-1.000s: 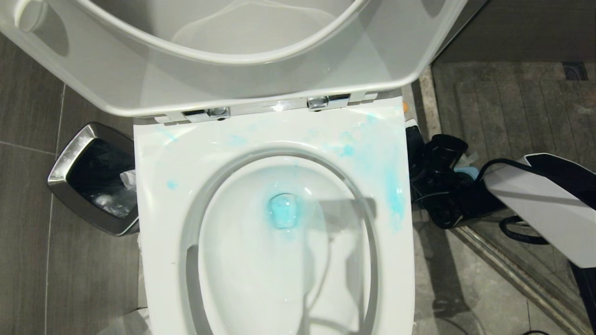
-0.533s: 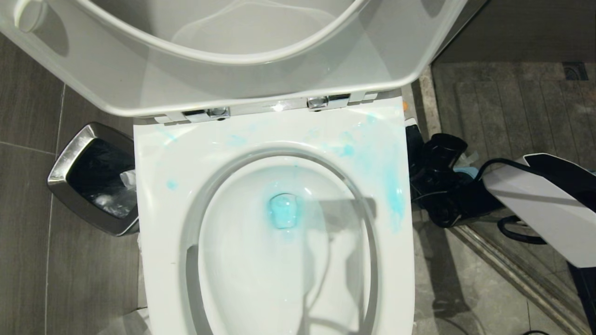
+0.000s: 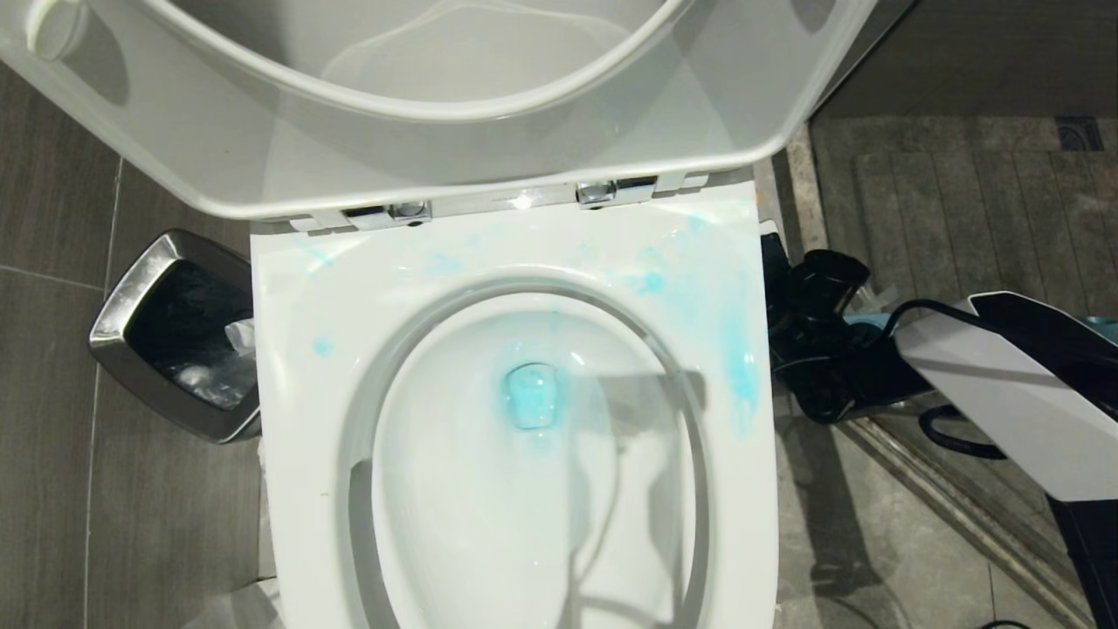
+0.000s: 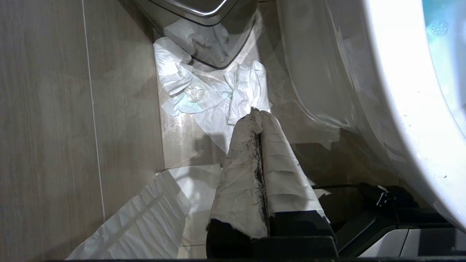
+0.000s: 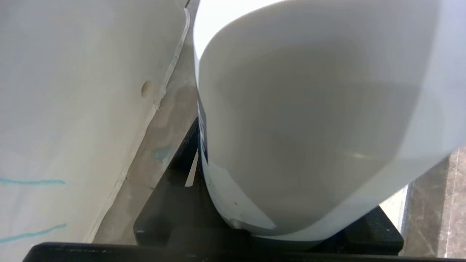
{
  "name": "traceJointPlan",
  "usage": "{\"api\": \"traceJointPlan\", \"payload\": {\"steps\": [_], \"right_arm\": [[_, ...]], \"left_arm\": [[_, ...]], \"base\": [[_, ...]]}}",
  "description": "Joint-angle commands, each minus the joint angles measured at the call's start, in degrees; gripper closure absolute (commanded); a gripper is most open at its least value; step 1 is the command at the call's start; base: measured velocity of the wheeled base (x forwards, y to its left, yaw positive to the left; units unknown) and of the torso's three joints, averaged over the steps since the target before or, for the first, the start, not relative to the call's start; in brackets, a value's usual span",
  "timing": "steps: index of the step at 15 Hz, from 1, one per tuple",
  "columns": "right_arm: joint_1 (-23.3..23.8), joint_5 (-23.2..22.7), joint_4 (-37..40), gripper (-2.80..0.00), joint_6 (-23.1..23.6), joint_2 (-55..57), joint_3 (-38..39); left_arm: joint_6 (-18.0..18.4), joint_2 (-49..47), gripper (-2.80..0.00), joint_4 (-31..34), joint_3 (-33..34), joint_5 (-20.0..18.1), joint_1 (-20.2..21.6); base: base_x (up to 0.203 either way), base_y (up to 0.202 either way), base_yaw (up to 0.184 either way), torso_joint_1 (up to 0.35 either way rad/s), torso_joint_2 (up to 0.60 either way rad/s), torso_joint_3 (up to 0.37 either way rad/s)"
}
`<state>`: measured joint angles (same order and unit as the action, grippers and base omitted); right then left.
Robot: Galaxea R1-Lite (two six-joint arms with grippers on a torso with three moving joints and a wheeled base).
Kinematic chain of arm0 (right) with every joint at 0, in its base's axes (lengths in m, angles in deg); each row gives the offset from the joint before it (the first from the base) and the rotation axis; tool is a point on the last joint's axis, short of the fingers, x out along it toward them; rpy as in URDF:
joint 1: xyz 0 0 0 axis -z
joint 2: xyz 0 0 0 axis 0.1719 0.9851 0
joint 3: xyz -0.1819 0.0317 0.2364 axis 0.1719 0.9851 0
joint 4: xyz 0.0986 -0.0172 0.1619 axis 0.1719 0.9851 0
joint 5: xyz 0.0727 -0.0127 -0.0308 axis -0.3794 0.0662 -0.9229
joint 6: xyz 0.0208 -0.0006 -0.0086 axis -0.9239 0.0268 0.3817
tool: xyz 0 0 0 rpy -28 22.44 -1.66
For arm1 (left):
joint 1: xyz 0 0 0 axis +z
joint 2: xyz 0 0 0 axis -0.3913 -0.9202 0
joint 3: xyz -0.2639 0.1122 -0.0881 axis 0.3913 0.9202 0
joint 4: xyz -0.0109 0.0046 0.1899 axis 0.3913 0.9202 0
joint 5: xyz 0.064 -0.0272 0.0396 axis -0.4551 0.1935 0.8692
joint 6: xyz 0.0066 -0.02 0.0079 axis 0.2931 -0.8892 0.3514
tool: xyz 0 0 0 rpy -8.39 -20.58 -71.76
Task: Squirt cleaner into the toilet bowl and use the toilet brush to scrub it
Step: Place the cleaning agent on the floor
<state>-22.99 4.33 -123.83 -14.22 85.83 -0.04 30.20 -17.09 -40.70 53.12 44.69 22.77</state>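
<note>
Head view looks straight down on the toilet bowl (image 3: pixel 524 489), its seat and lid (image 3: pixel 419 114) raised toward the tank. Blue cleaner pools at the drain (image 3: pixel 531 395) and smears the white rim (image 3: pixel 742 367), heaviest on the robot's right. A silver-rimmed bin (image 3: pixel 170 336) with a black liner stands on the tiled floor (image 3: pixel 52 437) beside the bowl, to the robot's left.

To the right of the bowl, low near the floor, the right arm (image 3: pixel 1004 393) reaches in from the picture's edge, its white shell and black cable visible; the black right gripper (image 3: pixel 817 349) sits just beside the rim's outer edge. Right wrist view fills with the cleaner (image 5: pixel 309 127), a white bottle with a strip of blue label, clamped between the black fingers (image 5: pixel 171 203); the toilet's outer wall (image 5: pixel 72 109), streaked with thin blue lines, stands close alongside.

Left wrist view shows the left gripper (image 4: pixel 259 120) pointing at the floor by the bin, its paper-wrapped fingers (image 4: pixel 240 174) pressed together and holding nothing. Crumpled tissue (image 4: pixel 204 91) lies on the tiles below it, next to the toilet's base.

The brush appears in no view.
</note>
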Motion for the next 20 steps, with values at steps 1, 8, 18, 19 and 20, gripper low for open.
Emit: {"api": "traceJointPlan", "payload": {"steps": [1,8,18,19,20], "right_arm": [[-0.1,-0.1,-0.9,0.00,0.1,0.3,0.2],[-0.1,0.0,-1.8,-2.80,0.1,-0.3,2.3],[-0.2,-0.2,-5.2,-2.80,-1.5,-3.8,13.4],[-0.3,-0.8,-6.1,-2.80,-2.0,-3.9,14.6],[-0.3,-1.9,-7.0,-2.80,-2.3,-3.9,15.8]], "left_arm": [[0.0,0.0,0.00,0.0,0.0,0.0,0.0],[0.0,0.0,0.00,0.0,0.0,0.0,0.0],[0.0,0.0,0.00,0.0,0.0,0.0,0.0],[0.0,0.0,0.00,0.0,0.0,0.0,0.0],[0.0,0.0,0.00,0.0,0.0,0.0,0.0]], "base": [[0.000,0.000,0.000,0.000,0.00,0.000],[0.000,0.000,0.000,0.000,0.00,0.000],[0.000,0.000,0.000,0.000,0.00,0.000],[0.000,0.000,0.000,0.000,0.00,0.000],[0.000,0.000,0.000,0.000,0.00,0.000]]}}
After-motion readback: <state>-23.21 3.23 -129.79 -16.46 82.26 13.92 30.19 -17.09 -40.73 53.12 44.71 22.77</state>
